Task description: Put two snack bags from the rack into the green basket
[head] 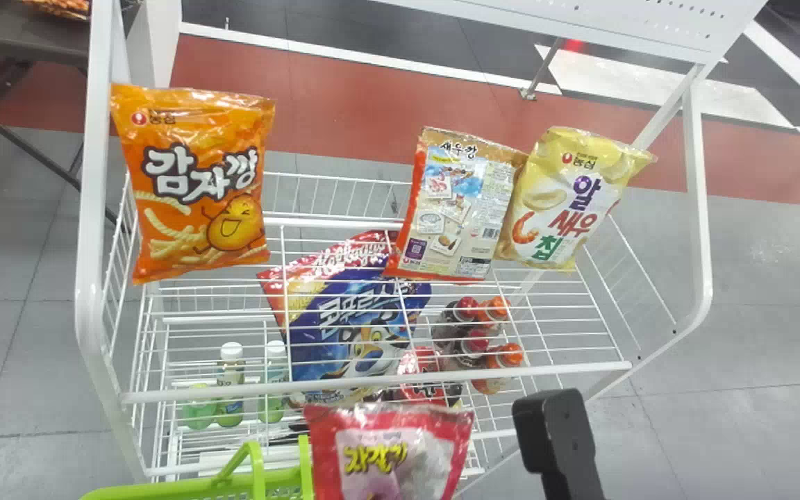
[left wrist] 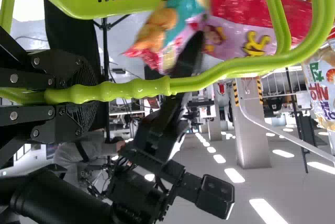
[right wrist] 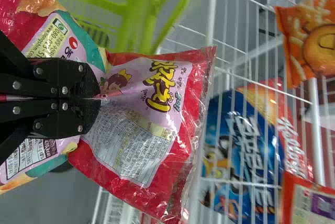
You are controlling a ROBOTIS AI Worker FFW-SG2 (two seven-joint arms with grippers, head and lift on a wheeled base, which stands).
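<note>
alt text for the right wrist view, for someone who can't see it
Right gripper pinching a red and lilac snack bag near its middle, with the green basket beyond. Beside them, a white wire rack with an orange snack bag and, seen through the wires, a blue bag.

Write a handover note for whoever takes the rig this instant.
Left gripper: shut on the green basket's handle.
Right gripper: shut on a red-and-pink snack bag, up close to the green basket.
On the rack's top shelf: orange bag, beige-and-red bag, yellow bag.
Done: one bag in hand, not released. Whether the basket already holds one, I cannot tell.
Left: lower this bag in and let go; check the basket's count, and fetch another from the rack if it is short of two.
</note>
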